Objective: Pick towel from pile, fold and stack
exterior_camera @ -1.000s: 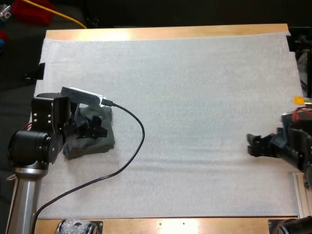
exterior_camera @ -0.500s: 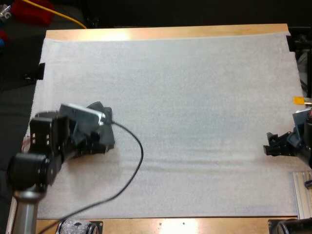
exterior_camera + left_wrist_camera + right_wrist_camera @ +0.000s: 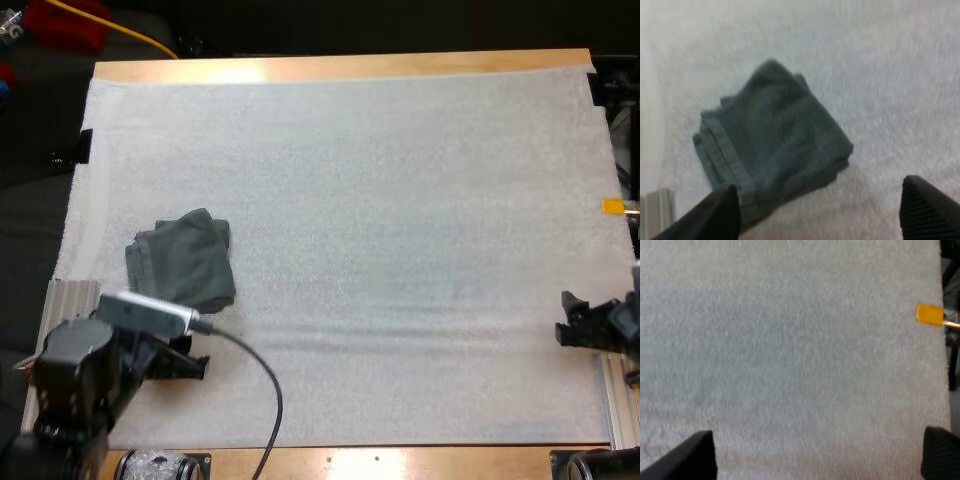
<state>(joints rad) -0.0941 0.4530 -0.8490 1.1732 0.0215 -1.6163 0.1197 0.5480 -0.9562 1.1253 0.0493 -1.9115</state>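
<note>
Honestly, best to back off high and straight with left jaws and right jaws both spread wide on nothing, without snagging that folded towel.

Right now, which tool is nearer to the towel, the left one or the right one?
Left. The left tool is beside the towel, on its near side, open and not touching it. The right tool is far away, at the right edge of the mat.
</note>
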